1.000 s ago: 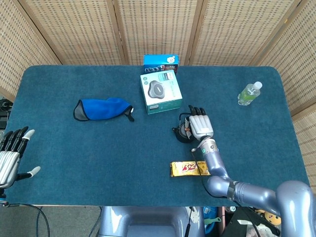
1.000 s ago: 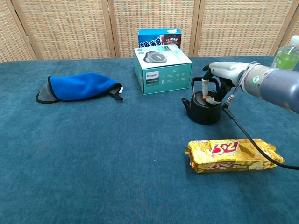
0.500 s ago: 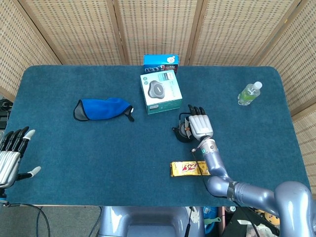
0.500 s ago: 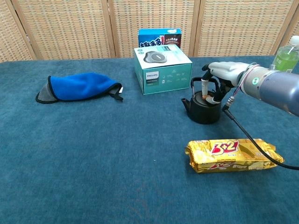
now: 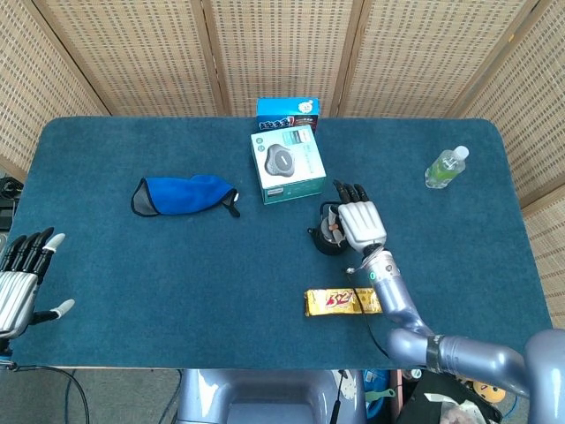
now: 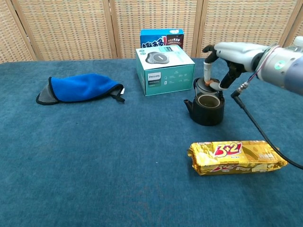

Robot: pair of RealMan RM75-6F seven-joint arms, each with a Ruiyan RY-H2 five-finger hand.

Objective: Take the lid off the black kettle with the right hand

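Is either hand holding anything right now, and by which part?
The right hand pinches the kettle lid by its top, just above the open black kettle. The left hand holds nothing, fingers spread.

One black kettle, one lid, two boxes, one blue cloth, one snack pack, one bottle, two hands

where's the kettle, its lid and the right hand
kettle point(image 6: 207, 112), chest view, on its black side wall
lid point(image 6: 206, 86), chest view, on the lid's near edge
right hand point(image 6: 230, 51), chest view, on the back of the hand
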